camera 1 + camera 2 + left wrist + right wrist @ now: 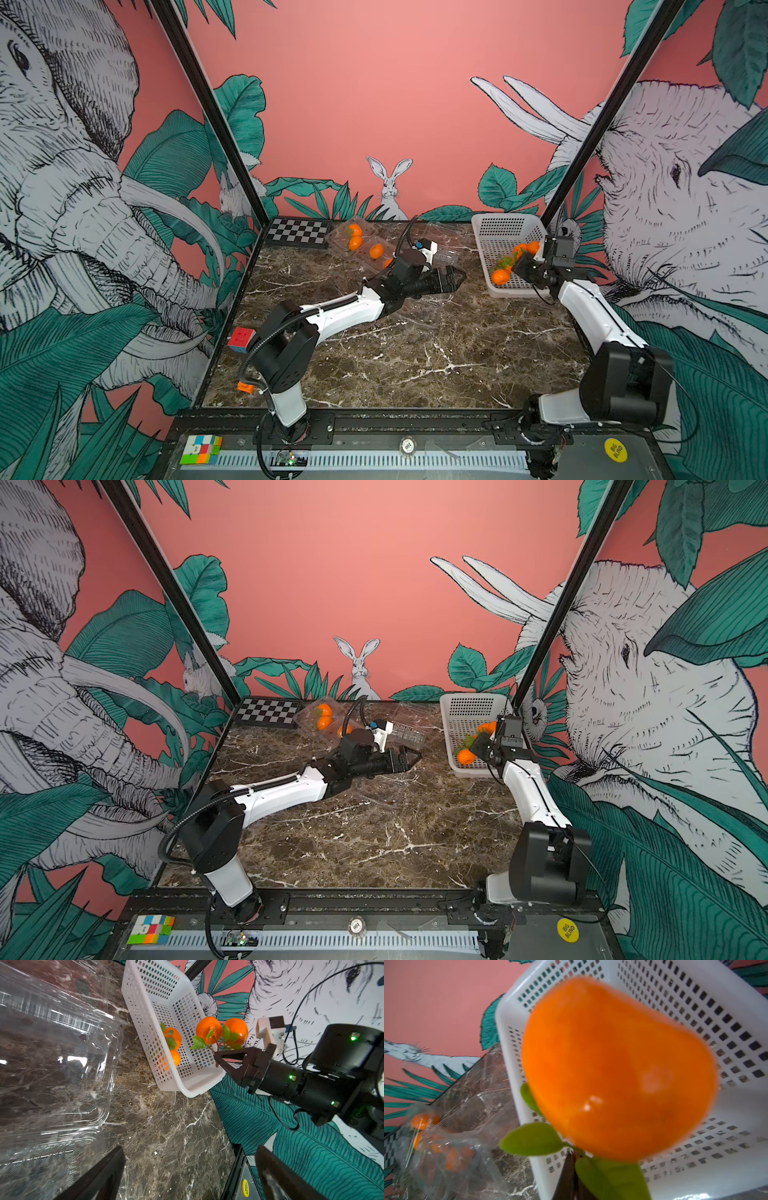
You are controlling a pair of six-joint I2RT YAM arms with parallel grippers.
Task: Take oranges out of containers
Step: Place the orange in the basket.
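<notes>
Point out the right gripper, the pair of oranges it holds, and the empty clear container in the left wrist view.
right gripper [217,1057]: left wrist view, where its closed fingertips meet.
pair of oranges [208,1029]: left wrist view, skin of one fruit.
empty clear container [62,1076]: left wrist view, bare floor.

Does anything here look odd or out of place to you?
Yes: the right hand pinches two oranges by their leafy twig, not by the fruit itself, holding them over the white basket.
</notes>
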